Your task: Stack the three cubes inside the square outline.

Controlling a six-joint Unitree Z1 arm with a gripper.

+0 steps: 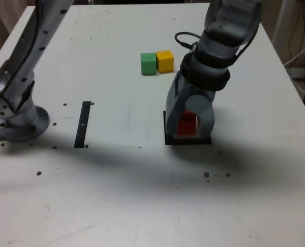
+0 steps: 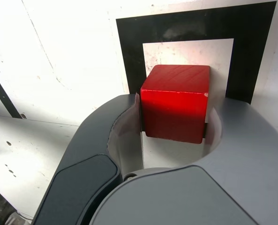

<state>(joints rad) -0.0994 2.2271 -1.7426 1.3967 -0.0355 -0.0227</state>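
The red cube rests on the pale centre of the square outline. My gripper reaches down over it, one jaw on each side of the cube, with a small gap showing at its right side in the wrist view. The green cube and the yellow cube sit side by side on the table farther back, touching each other, to the exterior view's left of my arm.
A narrow black strip lies on the white table towards the exterior view's left. The arm's base stands at the left edge. A black cable loops beside the arm near the yellow cube.
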